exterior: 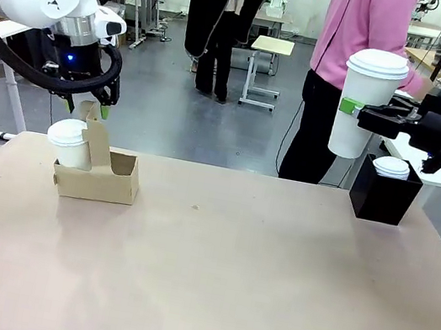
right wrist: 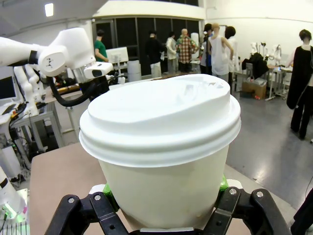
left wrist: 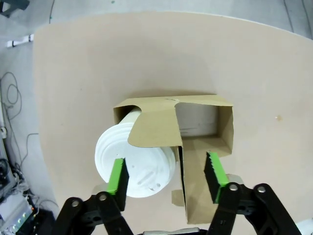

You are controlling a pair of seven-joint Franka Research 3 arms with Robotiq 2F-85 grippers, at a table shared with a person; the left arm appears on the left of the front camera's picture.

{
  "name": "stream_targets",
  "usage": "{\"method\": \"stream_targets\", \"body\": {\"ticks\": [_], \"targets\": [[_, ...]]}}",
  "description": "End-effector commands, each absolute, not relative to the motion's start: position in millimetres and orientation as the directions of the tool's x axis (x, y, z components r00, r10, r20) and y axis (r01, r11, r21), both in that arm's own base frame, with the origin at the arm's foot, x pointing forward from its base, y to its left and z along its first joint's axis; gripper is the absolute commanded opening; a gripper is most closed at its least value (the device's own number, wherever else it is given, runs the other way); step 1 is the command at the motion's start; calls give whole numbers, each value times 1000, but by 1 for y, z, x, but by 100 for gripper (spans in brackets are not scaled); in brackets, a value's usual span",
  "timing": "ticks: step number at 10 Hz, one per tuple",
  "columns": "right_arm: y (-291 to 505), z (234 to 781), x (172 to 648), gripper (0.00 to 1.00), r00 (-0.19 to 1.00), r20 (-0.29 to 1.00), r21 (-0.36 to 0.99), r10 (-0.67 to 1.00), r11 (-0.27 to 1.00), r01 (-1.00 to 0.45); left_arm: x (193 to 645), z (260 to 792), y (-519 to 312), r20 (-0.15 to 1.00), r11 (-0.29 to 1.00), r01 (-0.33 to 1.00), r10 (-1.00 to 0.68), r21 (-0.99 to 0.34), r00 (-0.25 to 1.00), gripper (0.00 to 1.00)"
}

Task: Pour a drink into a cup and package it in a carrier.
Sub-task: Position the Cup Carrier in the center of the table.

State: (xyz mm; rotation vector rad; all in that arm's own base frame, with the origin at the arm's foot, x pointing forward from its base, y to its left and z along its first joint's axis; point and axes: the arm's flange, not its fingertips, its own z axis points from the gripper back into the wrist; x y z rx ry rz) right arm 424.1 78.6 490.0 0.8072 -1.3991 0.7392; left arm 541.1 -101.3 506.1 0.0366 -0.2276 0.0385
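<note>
The brown cardboard carrier (exterior: 106,183) stands at the table's left with a lidded white cup (exterior: 68,142) in its left slot; the other slot (left wrist: 198,122) is empty. My left gripper (exterior: 87,110) hovers just above the carrier's upright handle tab (left wrist: 156,129). Its jaws (left wrist: 166,171) are open, straddling the tab and part of that cup's lid (left wrist: 142,169). My right gripper (exterior: 358,112) is shut on a second lidded white cup (exterior: 368,101), held upright in the air at the right (right wrist: 164,147). The drink is out of view.
A black box (exterior: 383,198) with a white lid (exterior: 391,167) on top stands at the table's far right edge. A person in a pink top (exterior: 359,35) stands behind the far side. The table's middle and front (exterior: 216,284) are bare.
</note>
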Motion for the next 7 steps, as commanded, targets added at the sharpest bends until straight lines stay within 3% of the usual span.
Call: {"method": "stream_targets", "body": {"ticks": [1, 2, 3, 5, 7], "targets": [[81, 493, 427, 80, 40, 999, 54, -37, 547, -835, 541, 512, -102, 243, 998, -50, 38, 45, 969, 0], [81, 493, 427, 80, 40, 999, 54, -37, 547, -835, 542, 511, -102, 242, 998, -48, 36, 40, 970, 0], [81, 493, 427, 80, 40, 999, 54, -37, 547, -835, 544, 508, -100, 234, 999, -46, 39, 27, 971, 17], [81, 493, 427, 80, 40, 999, 54, -37, 547, -835, 544, 505, -102, 231, 999, -39, 36, 5, 972, 0], [81, 493, 427, 80, 40, 999, 54, -37, 547, -835, 543, 505, -105, 231, 999, -34, 34, -3, 972, 0]]}}
